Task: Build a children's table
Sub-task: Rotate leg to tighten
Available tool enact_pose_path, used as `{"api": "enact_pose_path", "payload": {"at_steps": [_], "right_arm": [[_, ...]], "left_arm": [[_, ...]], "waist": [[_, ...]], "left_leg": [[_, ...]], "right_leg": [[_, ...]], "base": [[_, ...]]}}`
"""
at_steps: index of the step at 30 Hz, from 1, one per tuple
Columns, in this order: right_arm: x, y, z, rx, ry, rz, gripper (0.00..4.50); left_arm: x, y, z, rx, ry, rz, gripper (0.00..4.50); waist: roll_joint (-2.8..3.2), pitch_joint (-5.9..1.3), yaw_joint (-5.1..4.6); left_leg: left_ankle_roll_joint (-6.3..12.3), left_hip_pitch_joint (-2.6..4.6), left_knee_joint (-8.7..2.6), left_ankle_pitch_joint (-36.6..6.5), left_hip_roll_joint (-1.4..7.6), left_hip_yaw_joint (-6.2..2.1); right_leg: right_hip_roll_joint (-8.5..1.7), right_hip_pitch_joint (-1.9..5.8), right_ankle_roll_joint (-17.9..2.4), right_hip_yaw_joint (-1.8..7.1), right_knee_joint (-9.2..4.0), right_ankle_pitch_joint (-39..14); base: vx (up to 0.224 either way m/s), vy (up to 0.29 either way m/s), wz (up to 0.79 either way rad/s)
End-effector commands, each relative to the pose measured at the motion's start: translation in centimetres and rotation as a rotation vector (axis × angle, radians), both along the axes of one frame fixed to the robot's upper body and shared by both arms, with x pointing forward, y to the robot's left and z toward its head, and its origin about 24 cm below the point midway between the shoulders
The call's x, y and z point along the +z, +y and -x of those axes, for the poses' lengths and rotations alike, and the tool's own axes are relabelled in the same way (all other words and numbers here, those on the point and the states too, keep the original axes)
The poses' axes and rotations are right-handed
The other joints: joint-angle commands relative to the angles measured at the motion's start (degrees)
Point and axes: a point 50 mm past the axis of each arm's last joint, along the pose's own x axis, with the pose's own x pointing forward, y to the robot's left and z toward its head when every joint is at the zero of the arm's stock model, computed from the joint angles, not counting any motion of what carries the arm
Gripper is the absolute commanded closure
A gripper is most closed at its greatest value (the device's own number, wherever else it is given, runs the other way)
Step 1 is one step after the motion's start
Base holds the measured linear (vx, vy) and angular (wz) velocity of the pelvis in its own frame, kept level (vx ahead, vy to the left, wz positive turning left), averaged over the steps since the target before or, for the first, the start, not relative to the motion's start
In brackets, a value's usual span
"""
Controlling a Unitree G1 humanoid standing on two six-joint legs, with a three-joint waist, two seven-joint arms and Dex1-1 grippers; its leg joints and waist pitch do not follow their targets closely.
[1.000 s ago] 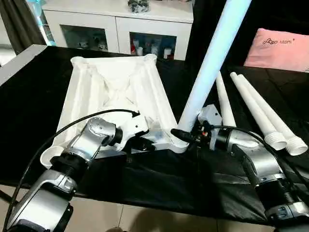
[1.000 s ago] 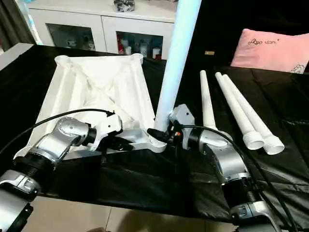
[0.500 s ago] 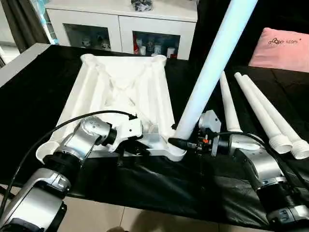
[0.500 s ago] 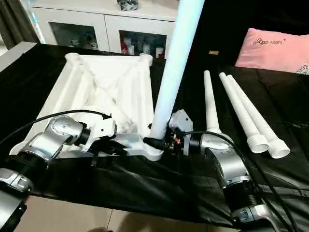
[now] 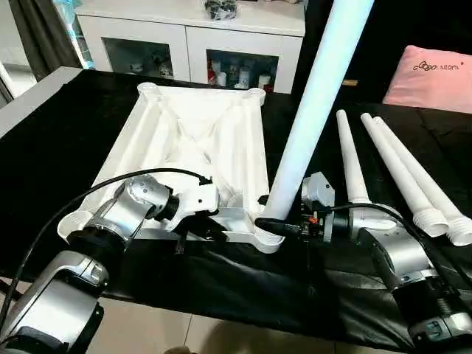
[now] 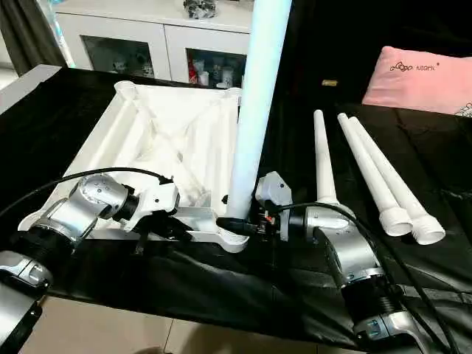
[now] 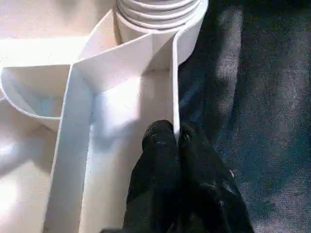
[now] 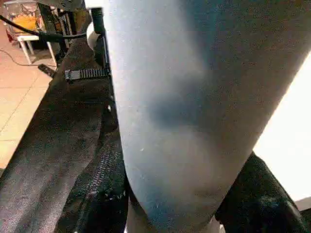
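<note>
The white tabletop [image 5: 199, 140] lies underside up on the black cloth, its ribs and round corner sockets showing. My left gripper [image 7: 176, 136] is shut on the thin near rim wall, a little to the left of the near right corner socket [image 5: 267, 237]. One white leg [image 5: 310, 110] stands almost upright in that socket, its ribbed end [image 7: 160, 14] seated in it. My right gripper [image 5: 276, 225] is shut around the base of this leg, with black fingers [image 8: 104, 194] on both sides of it. Three loose legs [image 5: 398, 169] lie side by side on the cloth to the right.
A pink pillow [image 5: 439, 70] rests at the far right of the table. A white glass-door cabinet [image 5: 199, 44] stands behind the table. The cloth's near edge [image 5: 243, 306] drops to tiled floor just below my forearms.
The whole picture has shifted as the head moved. Both grips stay as they were. The held leg now stands slightly more upright in its socket.
</note>
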Motion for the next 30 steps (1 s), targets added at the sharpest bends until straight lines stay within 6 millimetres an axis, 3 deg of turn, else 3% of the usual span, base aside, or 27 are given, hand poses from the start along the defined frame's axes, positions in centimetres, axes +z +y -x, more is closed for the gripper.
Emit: {"api": "enact_pose_path", "payload": {"at_steps": [1, 3, 5, 7, 8, 10, 11, 12, 13, 14, 16, 17, 19, 20, 23, 26, 30], "right_arm": [[-4.3, 0.6, 1.8, -0.01, 0.193, 0.107, 2.59], [-4.3, 0.6, 1.7, -0.033, 0.19, 0.11, 2.59], [-4.4, 0.7, 0.8, -0.17, 0.175, 0.128, 2.59], [-4.6, 0.7, 0.0, -0.291, 0.165, 0.146, 2.59], [-4.7, 0.9, -0.4, -0.343, 0.174, 0.139, 2.59], [-4.8, 1.5, -1.5, -0.495, 0.196, 0.11, 2.59], [-4.8, 1.6, -1.7, -0.516, 0.2, 0.108, 2.59], [-4.9, 1.8, -2.0, -0.553, 0.205, 0.108, 2.59], [-4.9, 1.8, -2.0, -0.553, 0.205, 0.108, 2.59], [-5.5, 2.5, -3.2, -0.699, 0.238, 0.128, 2.59], [-5.9, 3.3, -3.9, -0.783, 0.275, 0.14, 2.59], [-5.9, 3.7, -4.1, -0.817, 0.292, 0.137, 2.59], [-5.9, 4.0, -4.3, -0.837, 0.306, 0.134, 2.59], [-6.0, 4.1, -4.4, -0.85, 0.315, 0.132, 2.59], [-5.6, 4.9, -4.7, -0.846, 0.294, 0.146, 2.59], [-5.4, 5.5, -4.9, -0.832, 0.266, 0.156, 2.59], [-5.4, 5.5, -5.0, -0.844, 0.275, 0.151, 2.59]], "left_arm": [[0.9, -0.4, -0.8, 0.06, -0.038, 0.013, 4.5], [1.0, -0.3, -0.9, 0.085, -0.037, 0.014, 4.5], [1.2, -0.3, -1.1, 0.18, -0.035, 0.045, 4.5], [1.6, -0.7, -1.1, 0.256, -0.026, 0.091, 4.5], [1.8, -1.1, -1.1, 0.29, -0.019, 0.122, 4.5], [2.5, -2.0, -1.0, 0.36, -0.024, 0.172, 4.5], [2.6, -2.1, -1.0, 0.368, -0.028, 0.175, 4.5], [2.7, -2.4, -1.0, 0.384, -0.035, 0.178, 4.5], [2.7, -2.4, -1.0, 0.384, -0.035, 0.178, 4.5], [2.9, -3.5, -0.9, 0.427, -0.044, 0.197, 4.5], [3.0, -4.2, -0.7, 0.464, -0.048, 0.199, 4.5], [2.9, -4.5, -0.6, 0.473, -0.051, 0.191, 4.5], [2.9, -4.7, -0.5, 0.478, -0.052, 0.186, 4.5], [2.9, -4.8, -0.4, 0.485, -0.052, 0.182, 4.5], [2.6, -4.4, -0.5, 0.506, -0.089, 0.132, 4.5], [2.5, -4.0, -0.5, 0.535, -0.098, 0.117, 4.5], [2.5, -3.9, -0.5, 0.55, -0.1, 0.113, 4.5]], "waist": [[0.78, -2.59, -0.24], [0.6, -2.05, -0.45], [0.4, -1.84, -0.74], [0.23, -1.75, -1.52], [0.19, -1.83, -2.07], [-0.44, -1.86, -2.7], [-0.01, -1.93, -3.22], [-0.29, -2.24, -3.55], [-0.29, -2.24, -3.55], [-0.3, -2.43, -3.68], [-0.55, -2.15, -4.29], [-0.78, -2.14, -4.69], [-0.43, -2.25, -4.83], [-0.77, -2.33, -4.83], [-0.79, -2.81, -4.77], [-0.91, -3.08, -4.47], [-0.87, -2.92, -4.34]], "left_leg": [[-0.41, 0.97, -4.77, -16.81, 3.56, -1.11], [-1.3, 1.3, -5.04, -20.9, 3.45, -1.25], [-2.32, 1.77, -5.18, -24.31, 3.41, -1.69], [-3.44, 1.25, -5.58, -24.53, 3.51, -2.12], [-3.31, 1.16, -5.52, -25.03, 3.29, -2.31], [-3.33, 1.01, -5.53, -25.11, 3.36, -2.35], [-3.59, 1.08, -5.37, -25.01, 3.27, -2.44], [-3.2, 0.35, -5.38, -23.29, 3.07, -2.47], [-3.2, 0.35, -5.38, -23.29, 3.07, -2.47], [-2.65, 0.04, -5.4, -20.26, 3.21, -2.13], [-2.58, 0.22, -5.01, -20.9, 2.73, -1.87], [-2.27, -0.03, -4.94, -20.41, 2.66, -2.02], [-2.09, -0.15, -5.01, -19.52, 2.77, -1.99], [-1.82, -0.01, -4.89, -19.32, 2.77, -1.82], [-0.54, -0.09, -4.61, -14.39, 2.84, -1.37], [0.26, -0.26, -4.26, -10.76, 2.71, -1.08], [0.35, -0.15, -4.36, -10.51, 2.88, -1.0]], "right_leg": [[-5.23, 1.44, -14.14, 2.84, -4.51, -11.23], [-5.33, 1.16, -12.79, 2.87, -5.19, -18.56], [-5.63, 0.71, -10.27, 3.06, -6.02, -27.36], [-5.69, 0.83, -9.54, 2.91, -5.65, -29.2], [-5.7, 0.73, -8.26, 2.71, -6.15, -31.25], [-5.67, 0.57, -8.01, 2.72, -6.01, -31.34], [-5.71, 0.31, -8.8, 2.73, -5.94, -30.62], [-5.47, 0.87, -8.47, 2.56, -5.86, -28.49], [-5.47, 0.87, -8.47, 2.56, -5.86, -28.49], [-5.25, 0.73, -9.79, 2.77, -5.13, -21.62], [-5.34, 0.43, -10.44, 2.7, -5.44, -23.39], [-5.39, 0.64, -9.95, 2.64, -5.65, -24.78], [-5.12, 0.5, -9.5, 2.64, -5.55, -23.52], [-5.1, 0.46, -9.49, 2.72, -5.73, -22.66], [-4.79, 0.9, -11.81, 2.8, -4.75, -11.94], [-4.8, 1.35, -13.04, 2.78, -4.3, -6.99], [-4.77, 1.35, -13.74, 2.68, -4.16, -6.13]], "base": [[0.0, 0.0, 0.0], [0.0, 0.0, 0.0], [0.0, 0.0, 0.0], [0.0, 0.0, 0.0], [0.0, 0.0, 0.0], [0.0, 0.0, 0.0], [0.0, 0.0, 0.0], [0.0, 0.0, 0.0], [0.0, 0.0, 0.0], [0.0, 0.0, 0.0], [0.0, 0.0, 0.0], [0.0, 0.0, 0.0], [0.0, 0.0, 0.0], [0.0, 0.0, 0.0], [0.0, 0.0, 0.0], [0.0, 0.0, 0.0], [0.0, 0.0, 0.0]]}}
